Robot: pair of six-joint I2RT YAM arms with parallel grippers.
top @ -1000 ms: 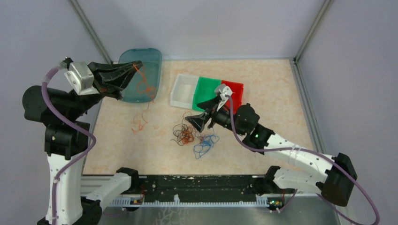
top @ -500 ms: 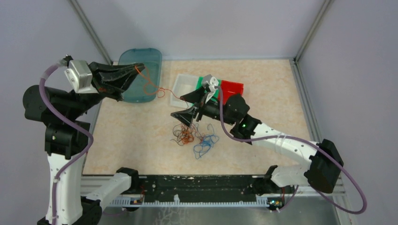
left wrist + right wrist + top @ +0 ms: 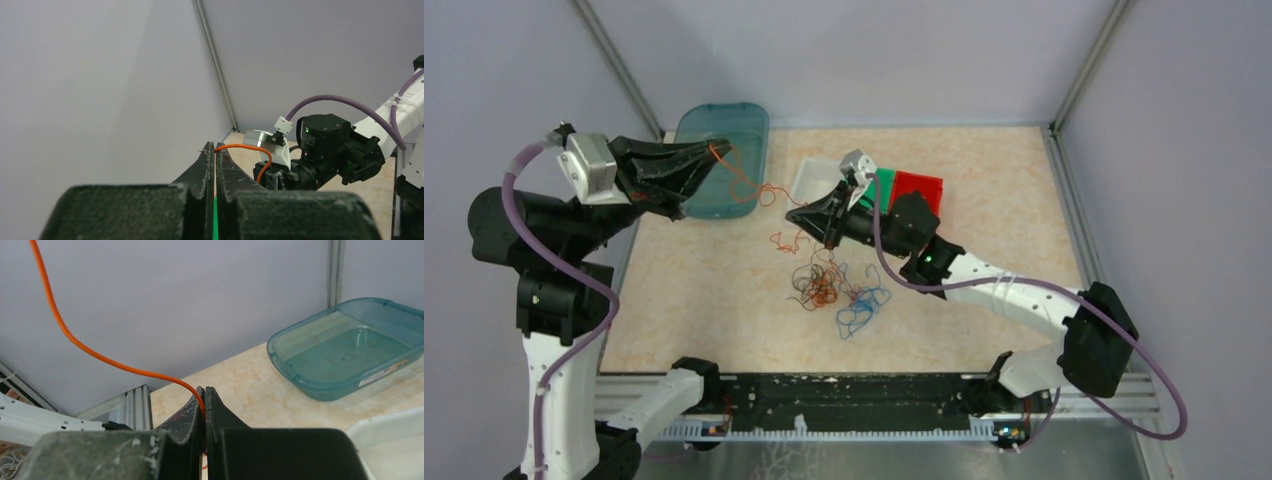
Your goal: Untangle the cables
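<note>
The right gripper (image 3: 799,214) has moved left off the tangle and clamped shut on the orange wire (image 3: 746,184). The left gripper (image 3: 712,149) pinches the wire's other end above the teal tray (image 3: 749,118). That strand looks nearly separated. The other cables (image 3: 836,290) lie at the middle of the counter (image 3: 1004,200).

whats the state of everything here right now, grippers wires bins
left gripper, fingers shut on the orange wire, raised
right gripper, fingers shut on the orange wire
orange wire, off the table between both grippers, curly, not taut
tangle, knotted, lying on the table
blue wire, looped, at the tangle's near edge
teal bin, upright, nothing lying inside
three small bins, upright in a row, partly hidden
</note>
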